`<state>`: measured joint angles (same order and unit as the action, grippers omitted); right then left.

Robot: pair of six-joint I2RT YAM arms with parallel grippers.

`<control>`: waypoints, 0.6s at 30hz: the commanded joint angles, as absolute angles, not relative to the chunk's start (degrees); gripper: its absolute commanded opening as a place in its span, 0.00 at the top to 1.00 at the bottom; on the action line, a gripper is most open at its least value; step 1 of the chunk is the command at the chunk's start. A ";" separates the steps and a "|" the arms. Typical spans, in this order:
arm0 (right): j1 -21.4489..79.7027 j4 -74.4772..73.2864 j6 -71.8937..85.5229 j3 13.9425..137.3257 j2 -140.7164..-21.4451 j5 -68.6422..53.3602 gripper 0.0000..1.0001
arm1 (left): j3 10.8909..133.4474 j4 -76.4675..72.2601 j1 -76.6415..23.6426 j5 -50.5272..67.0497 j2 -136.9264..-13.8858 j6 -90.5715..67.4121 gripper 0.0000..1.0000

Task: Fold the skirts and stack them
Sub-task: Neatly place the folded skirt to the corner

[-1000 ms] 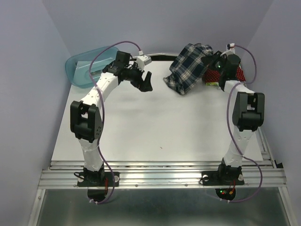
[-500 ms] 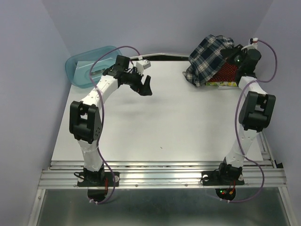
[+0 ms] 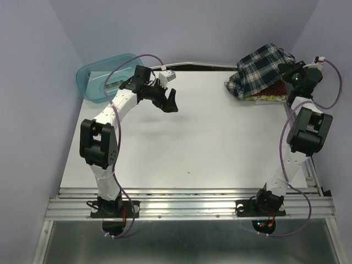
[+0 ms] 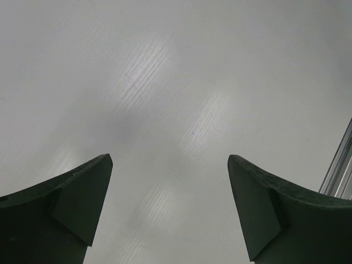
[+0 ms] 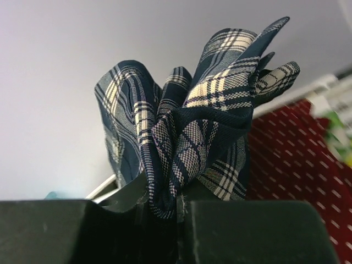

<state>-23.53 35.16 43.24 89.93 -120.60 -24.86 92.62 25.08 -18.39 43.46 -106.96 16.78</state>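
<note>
The plaid skirt [image 3: 258, 69] hangs bunched at the table's far right corner, draped over the red dotted skirt [image 3: 274, 88], which lies on the yellowish patterned one [image 3: 264, 99]. My right gripper [image 3: 290, 74] is shut on a fold of the plaid skirt [image 5: 187, 137]; the cloth is pinched between the two black fingers, with the red skirt [image 5: 297, 154] behind it. My left gripper [image 3: 169, 99] hovers open over the far left of the table. In the left wrist view the gripper [image 4: 170, 165] has only bare white table between its fingers.
A translucent teal tub [image 3: 99, 77] stands at the far left corner, behind the left arm. A metal rail [image 4: 341, 165] runs along the table's edge. Purple walls close in the table on three sides.
My right gripper has carried the plaid skirt to the right, from beside the stack to over the red skirt at the far right corner. The left arm has barely moved.
</note>
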 commanded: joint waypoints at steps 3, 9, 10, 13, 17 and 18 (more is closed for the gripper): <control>-24.17 42.10 45.88 84.21 -124.45 -15.66 0.99 | 91.14 24.08 -18.54 43.77 -102.92 15.82 0.01; -24.69 41.92 48.59 80.25 -126.47 -6.16 0.99 | 90.44 24.87 -18.54 42.72 -102.13 16.00 0.01; -24.70 41.84 49.13 79.81 -126.56 -5.46 0.99 | 90.27 25.13 -18.54 42.80 -102.04 16.17 0.01; -24.70 39.99 50.53 78.49 -126.39 -1.77 0.99 | 89.47 25.40 -18.54 42.28 -101.87 16.26 0.01; -24.70 37.88 50.98 77.43 -125.51 2.02 0.98 | 89.47 25.84 -18.54 41.84 -101.69 16.44 0.01; -24.70 37.88 51.15 77.26 -125.25 2.11 0.93 | 89.47 25.75 -18.54 41.75 -101.60 16.44 0.01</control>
<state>-23.81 37.69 49.69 78.32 -126.39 -5.48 90.30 25.43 -18.39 41.69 -105.47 16.23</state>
